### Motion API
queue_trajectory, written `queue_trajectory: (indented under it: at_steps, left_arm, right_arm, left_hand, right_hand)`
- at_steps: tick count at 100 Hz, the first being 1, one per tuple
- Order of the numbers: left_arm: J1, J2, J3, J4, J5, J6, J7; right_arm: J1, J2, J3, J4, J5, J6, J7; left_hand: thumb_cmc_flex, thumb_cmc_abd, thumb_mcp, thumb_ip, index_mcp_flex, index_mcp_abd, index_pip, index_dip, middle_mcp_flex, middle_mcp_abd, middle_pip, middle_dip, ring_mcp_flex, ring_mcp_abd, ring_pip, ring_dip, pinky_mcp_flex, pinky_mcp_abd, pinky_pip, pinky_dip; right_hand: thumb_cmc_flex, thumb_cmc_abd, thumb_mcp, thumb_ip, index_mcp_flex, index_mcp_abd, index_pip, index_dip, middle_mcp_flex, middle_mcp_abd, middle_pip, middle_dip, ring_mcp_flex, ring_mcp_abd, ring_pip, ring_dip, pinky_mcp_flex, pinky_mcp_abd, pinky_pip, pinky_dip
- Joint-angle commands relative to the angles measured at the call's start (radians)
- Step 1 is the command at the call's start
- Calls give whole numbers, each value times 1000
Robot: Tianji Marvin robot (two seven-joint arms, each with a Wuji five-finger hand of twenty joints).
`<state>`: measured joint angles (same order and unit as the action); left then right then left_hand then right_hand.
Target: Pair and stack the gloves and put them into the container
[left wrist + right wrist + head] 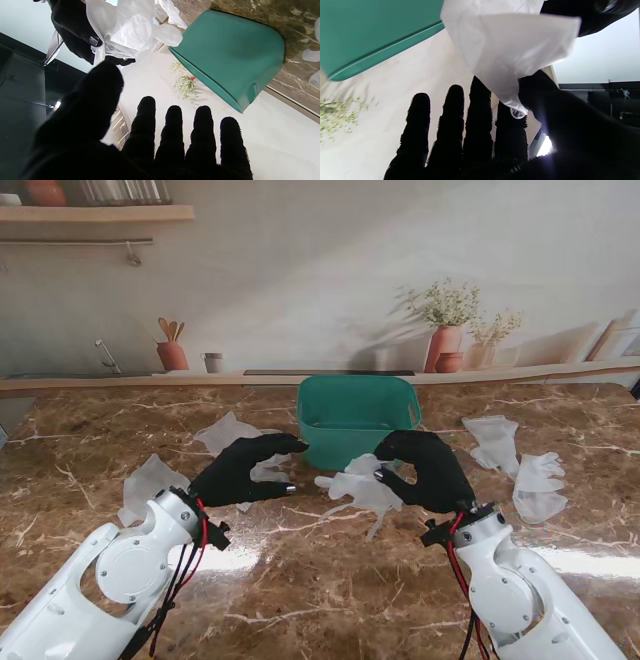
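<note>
Gloves, seemingly a stacked pair, hang pinched in the right robot hand beside the green container, not yet dropped in, while the left robot hand hovers released.

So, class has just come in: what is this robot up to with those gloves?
The right hand is pinching a clear glove and holding it just in front of the green container. The left hand is open beside it, fingers spread, holding nothing. More gloves lie loose on the marble table: two to the right and some to the left. From the stand view the container looks empty.
</note>
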<state>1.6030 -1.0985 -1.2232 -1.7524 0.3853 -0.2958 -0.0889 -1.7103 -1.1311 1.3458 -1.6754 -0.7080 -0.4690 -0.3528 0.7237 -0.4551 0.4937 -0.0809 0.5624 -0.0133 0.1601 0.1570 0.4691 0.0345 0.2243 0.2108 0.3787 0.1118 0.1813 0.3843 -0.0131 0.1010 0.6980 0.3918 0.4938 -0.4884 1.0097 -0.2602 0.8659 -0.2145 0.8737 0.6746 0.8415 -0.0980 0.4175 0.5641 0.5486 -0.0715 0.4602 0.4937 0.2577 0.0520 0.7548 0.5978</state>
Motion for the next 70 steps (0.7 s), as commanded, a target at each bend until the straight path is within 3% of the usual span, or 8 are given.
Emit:
queue_trajectory:
  at_steps: [1,27,41,70]
  left_arm:
    - [10,4,6,-17,-15,6,-17]
    - [26,16,-10,-42,-108,47,-107]
    - [33,19,-18,-61,-113,59,-122]
    - [0,28,8,-52,-118,79,-167]
  right_arm:
    - [5,-12,-23,-6,8,-15,21]
    - [26,-10,-72,-18,27,-69,54]
    - [32,-7,-88,-23,37,-86,76]
    - [39,-4,-117,-32,58,-103,107]
  left_hand:
    - [-49,-11,32,-38,-6,-18,8,-9,21,-2,14,11,-10,0,-2,10,-27,15,-5,39]
    - [-58,-13,7,-37,-13,34,4,-9,6,-1,4,6,-43,10,-15,12,-49,26,-46,59]
    - [-72,-15,-13,-36,2,54,9,-8,12,0,6,6,-44,11,-17,14,-52,36,-62,72]
    - [-46,26,-92,-23,18,2,99,54,6,2,-6,12,-61,13,-29,19,-57,59,-167,123]
  right_hand:
    - [64,-3,40,-23,14,-74,18,2,-11,-26,-18,-10,8,-41,-17,-20,3,3,-1,21]
    - [69,-10,56,-18,16,-90,26,24,-15,-28,-21,-10,2,-44,-20,-22,8,3,4,24]
    - [70,-13,62,-18,19,-98,24,32,-17,-24,-24,-12,-2,-46,-25,-25,9,4,6,24]
    - [70,-14,66,-20,23,-111,16,43,-11,-26,-30,-15,-1,-45,-34,-32,10,7,7,25]
